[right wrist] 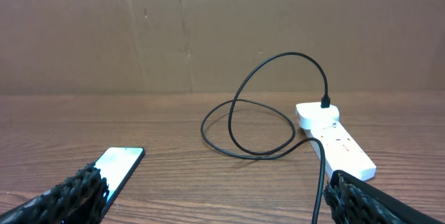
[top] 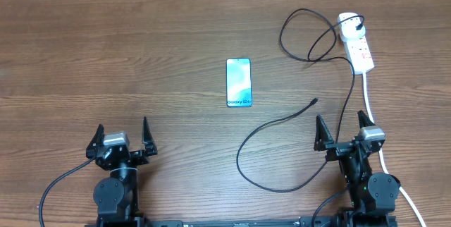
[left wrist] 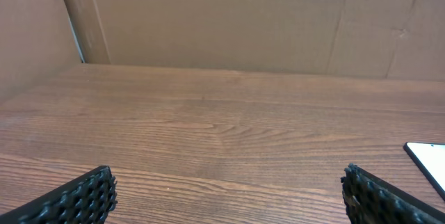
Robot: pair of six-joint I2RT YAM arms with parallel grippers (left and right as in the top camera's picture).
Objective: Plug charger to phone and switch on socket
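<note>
The phone (top: 238, 82) lies flat mid-table, its light blue screen up; it also shows in the right wrist view (right wrist: 118, 167) and its corner at the right edge of the left wrist view (left wrist: 430, 160). The white socket (top: 356, 42) lies at the far right, also in the right wrist view (right wrist: 337, 142). The black charger cable (top: 282, 125) loops from its plug in the socket (right wrist: 325, 101) down to a free connector tip (top: 313, 101) right of the phone. My left gripper (top: 125, 141) is open and empty at the near left. My right gripper (top: 343, 132) is open and empty at the near right.
The socket's thick white lead (top: 368, 96) runs from the block down past my right arm. A brown cardboard wall (right wrist: 222, 29) stands behind the wooden table (top: 141, 58).
</note>
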